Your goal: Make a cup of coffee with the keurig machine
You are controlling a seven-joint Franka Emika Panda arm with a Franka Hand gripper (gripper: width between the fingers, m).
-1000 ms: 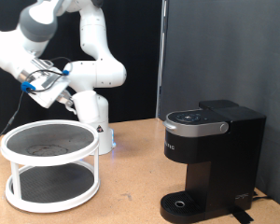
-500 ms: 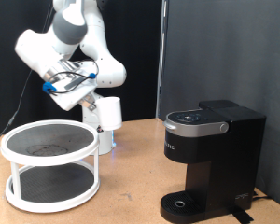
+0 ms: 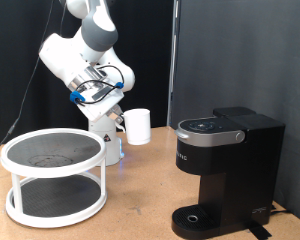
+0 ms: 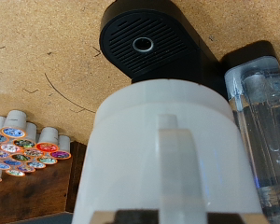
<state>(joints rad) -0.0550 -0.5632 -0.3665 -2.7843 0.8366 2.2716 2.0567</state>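
From the exterior view I read the scene left to right. At lower left a white two-tier round rack (image 3: 52, 180) stands on the worktop (image 3: 140, 205); I see nothing on its upper shelf. Above and just right of it, in the upper-left to centre of the frame, the arm carries the claw (image 3: 120, 122), and the cup (image 3: 137, 126) hangs in the air at its tip, well above the worktop and left of the keurig machine (image 3: 225, 170). I judge the claw to be closed on the cup: the wrist view is filled by the cup (image 4: 168, 154) with its handle facing the camera, and the fingertips are visible at the bottom edge, either side of the handle. The keurig machine occupies the right half of the exterior view, lid down, and its round drip base (image 3: 198, 218) at lower centre-right carries nothing. In the wrist view the drip base (image 4: 145, 45) shows beyond the cup, with the clear water tank (image 4: 261, 117) at the frame's right edge and a wooden tray of pods (image 4: 28, 154) at the left edge. Status assessment: cup pickup is done and transport is in progress; cup placement under the spout, pod loading and brewing show no sign of completion.
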